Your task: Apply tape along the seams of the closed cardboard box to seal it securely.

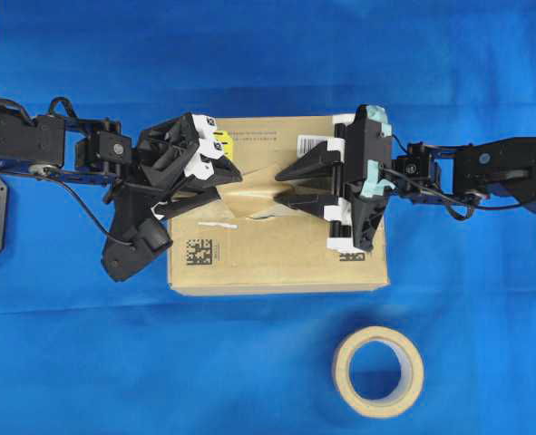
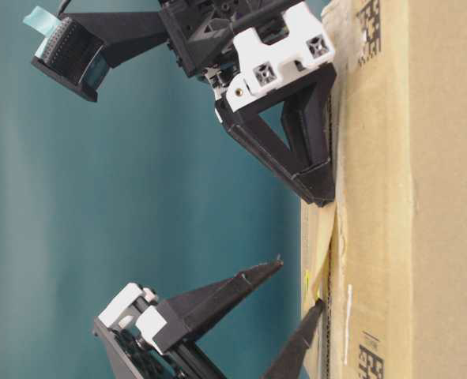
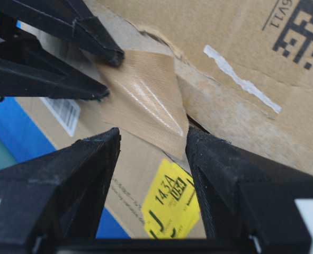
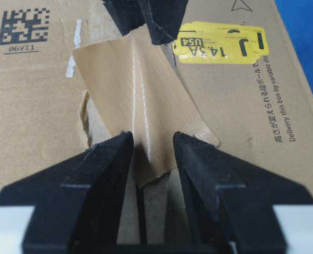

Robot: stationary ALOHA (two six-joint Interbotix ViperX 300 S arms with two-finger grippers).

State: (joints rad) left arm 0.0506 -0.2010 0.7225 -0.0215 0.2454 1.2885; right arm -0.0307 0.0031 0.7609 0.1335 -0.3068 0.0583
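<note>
Overhead view alone shows tan tape roll (image 1: 377, 372) on blue counter (image 1: 86, 353), near front of cardboard box (image 1: 277, 263), apart from it. My wrist views alone show tape (image 4: 137, 100) close: tan square buckled into ridge over seams (image 3: 196, 124), mid box top. My left jaws (image 1: 215, 181) spread, astride one end of tape; my right jaws (image 1: 286, 186) spread, astride other end. Neither pinches it. Yellow sticker (image 4: 222, 45) reads "14.3A", "US4", "J". Black code (image 4: 24, 25) marked "06V11". Printed line: "Delivery this box by variable…".

Overhead view looking straight down, table-level view close and seemingly turned sideways, both wrist views near the cardboard box (image 1: 277, 258)
</note>
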